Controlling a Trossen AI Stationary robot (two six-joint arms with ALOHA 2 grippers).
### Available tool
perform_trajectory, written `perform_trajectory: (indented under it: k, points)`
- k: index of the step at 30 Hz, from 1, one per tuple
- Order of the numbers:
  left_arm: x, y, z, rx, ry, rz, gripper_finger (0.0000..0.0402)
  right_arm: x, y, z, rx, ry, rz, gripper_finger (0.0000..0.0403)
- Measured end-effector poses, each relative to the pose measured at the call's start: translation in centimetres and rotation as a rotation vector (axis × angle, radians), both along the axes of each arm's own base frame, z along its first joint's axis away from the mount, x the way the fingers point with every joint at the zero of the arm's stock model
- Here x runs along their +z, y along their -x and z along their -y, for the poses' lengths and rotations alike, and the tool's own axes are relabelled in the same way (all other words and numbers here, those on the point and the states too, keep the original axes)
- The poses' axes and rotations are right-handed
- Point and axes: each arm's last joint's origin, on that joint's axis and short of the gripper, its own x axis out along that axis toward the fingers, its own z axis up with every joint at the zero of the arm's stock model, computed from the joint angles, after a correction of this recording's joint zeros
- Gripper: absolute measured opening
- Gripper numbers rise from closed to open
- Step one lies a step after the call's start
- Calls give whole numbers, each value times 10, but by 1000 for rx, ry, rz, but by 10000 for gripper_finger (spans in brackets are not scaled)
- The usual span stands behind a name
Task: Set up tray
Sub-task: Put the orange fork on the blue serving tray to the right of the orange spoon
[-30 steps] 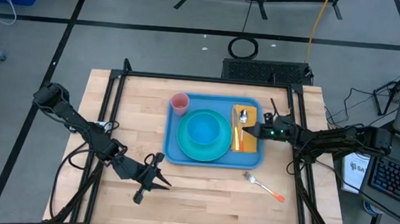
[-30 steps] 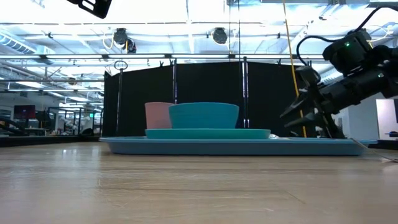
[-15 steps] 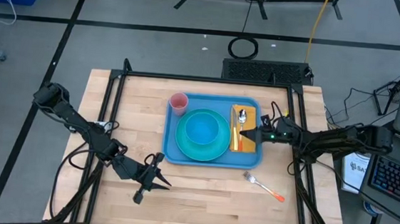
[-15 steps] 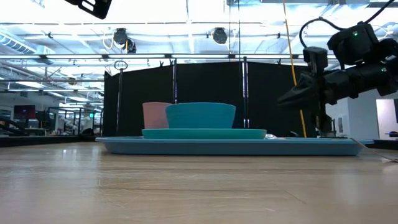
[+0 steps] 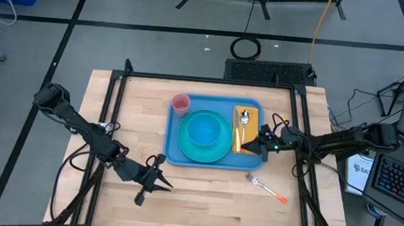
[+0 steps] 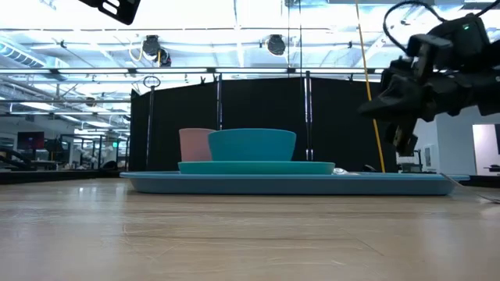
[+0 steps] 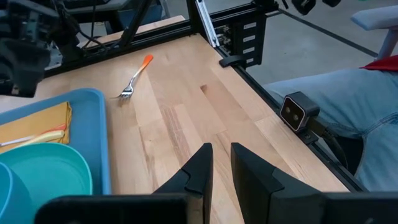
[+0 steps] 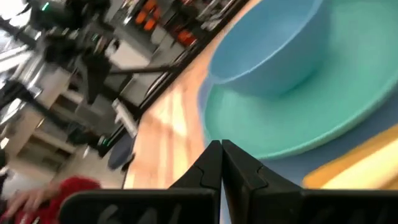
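Note:
The blue tray (image 5: 172, 151) lies mid-table. On it stand a turquoise plate (image 5: 186, 148) with a blue bowl (image 5: 204, 130), a pink cup (image 5: 181, 103), and a yellow napkin (image 5: 250, 121) bearing a spoon (image 5: 245, 118) and an orange-handled utensil (image 5: 238, 136). My right gripper (image 5: 248, 147) hovers shut above the tray's near right corner, beside the napkin, with nothing in it; its tips meet in the right wrist view (image 8: 221, 147). My left gripper (image 5: 166, 184) waits above the bare wood near the tray's near left corner, with a narrow gap between its empty fingers (image 7: 217, 154).
An orange-handled fork (image 5: 265, 187) lies on the wood just nearer than the tray's right corner, also in the left wrist view (image 7: 133, 78). Black frame rails (image 5: 116, 99) run along the table's sides. A person's leg (image 7: 373, 93) shows beyond the table edge.
My right gripper has shut from open, with nothing between its fingers. It has risen, rolled, and swung from over the napkin toward the table's near edge. The utensils stay on the napkin.

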Motion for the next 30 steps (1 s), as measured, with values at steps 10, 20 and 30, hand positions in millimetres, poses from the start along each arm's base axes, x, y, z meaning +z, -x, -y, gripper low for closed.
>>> perform_trajectory:
  k: [10,20,30]
  points:
    - [0,0,0,2,2,-1,63,0,-8,-37,25,117,-146,0]
    - [0,0,0,6,10,-4,63,40,-23,-79,46,285,-369,0]
    - [0,0,0,8,13,-5,63,67,-16,-106,61,295,-557,0]
